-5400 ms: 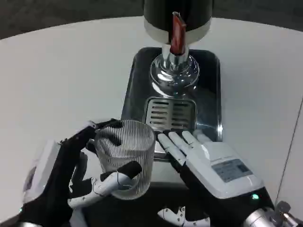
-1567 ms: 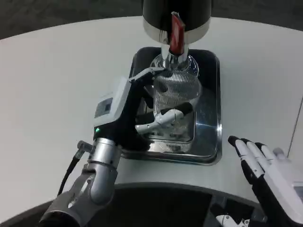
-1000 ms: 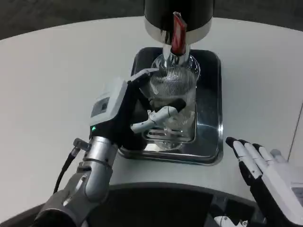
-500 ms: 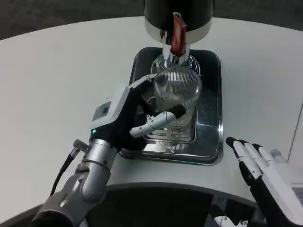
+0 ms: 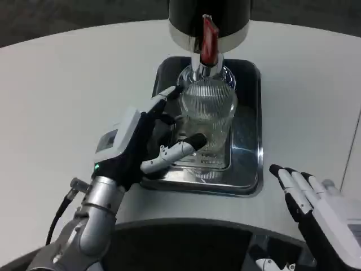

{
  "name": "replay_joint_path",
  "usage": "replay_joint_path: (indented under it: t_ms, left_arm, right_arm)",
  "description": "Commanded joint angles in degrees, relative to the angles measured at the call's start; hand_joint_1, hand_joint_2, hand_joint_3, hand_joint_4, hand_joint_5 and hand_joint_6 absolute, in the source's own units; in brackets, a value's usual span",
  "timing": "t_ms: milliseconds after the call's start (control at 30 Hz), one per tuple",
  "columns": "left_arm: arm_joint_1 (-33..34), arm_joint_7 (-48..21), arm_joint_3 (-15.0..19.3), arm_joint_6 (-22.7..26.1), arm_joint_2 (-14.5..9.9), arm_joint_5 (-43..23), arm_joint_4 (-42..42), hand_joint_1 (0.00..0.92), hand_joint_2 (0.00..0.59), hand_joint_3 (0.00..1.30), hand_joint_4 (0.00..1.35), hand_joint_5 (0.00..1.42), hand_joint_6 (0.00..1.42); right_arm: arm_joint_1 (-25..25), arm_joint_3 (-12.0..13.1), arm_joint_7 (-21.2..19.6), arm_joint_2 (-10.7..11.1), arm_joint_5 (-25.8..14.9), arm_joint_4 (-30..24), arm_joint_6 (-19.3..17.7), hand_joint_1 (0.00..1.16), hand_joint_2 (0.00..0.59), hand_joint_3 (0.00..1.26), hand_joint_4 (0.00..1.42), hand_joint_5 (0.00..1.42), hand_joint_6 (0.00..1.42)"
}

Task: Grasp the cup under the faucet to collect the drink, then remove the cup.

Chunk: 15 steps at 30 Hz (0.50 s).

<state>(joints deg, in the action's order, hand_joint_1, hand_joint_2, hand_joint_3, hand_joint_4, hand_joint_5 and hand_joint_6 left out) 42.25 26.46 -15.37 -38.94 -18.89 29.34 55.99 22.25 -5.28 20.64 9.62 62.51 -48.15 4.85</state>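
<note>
Cup (image 5: 207, 121) stands on the tray's (image 5: 248, 141) grate, directly below the faucet (image 5: 208, 48). Bare table (image 5: 67, 96) lies wide at 9 o'clock and 3 o'clock of the tray. Cup: clear ribbed glass, upright. Left robot hand (image 5: 148, 148) at cup's 8 o'clock, fingers spread, holding nothing. Right robot hand (image 5: 316, 206) at 5 o'clock, fingers apart, empty.

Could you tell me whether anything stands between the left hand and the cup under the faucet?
Nothing visible does: the left hand is right beside the cup on the tray, fingers around it.
</note>
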Motion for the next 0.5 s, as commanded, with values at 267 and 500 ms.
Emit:
replay_joint_path:
  t_ms: [267, 500]
  left_arm:
    - [-8.4, -2.5, 6.3, 0.5, -5.4, -3.5, -9.2, 0.000, 0.000, 0.21, 0.15, 0.35, 0.44]
    - [-11.6, -11.4, 11.1, -2.0, -7.8, -11.9, -17.9, 0.000, 0.000, 0.20, 0.13, 0.25, 0.23]
  right_arm:
    - [-1.3, -0.7, 0.1, 0.2, 0.0, 1.5, 0.0, 0.51, 0.323, 0.00, 0.00, 0.00, 0.00]
    - [-2.1, -0.8, 0.3, 0.2, 0.3, 2.1, 0.4, 0.51, 0.322, 0.00, 0.00, 0.00, 0.00]
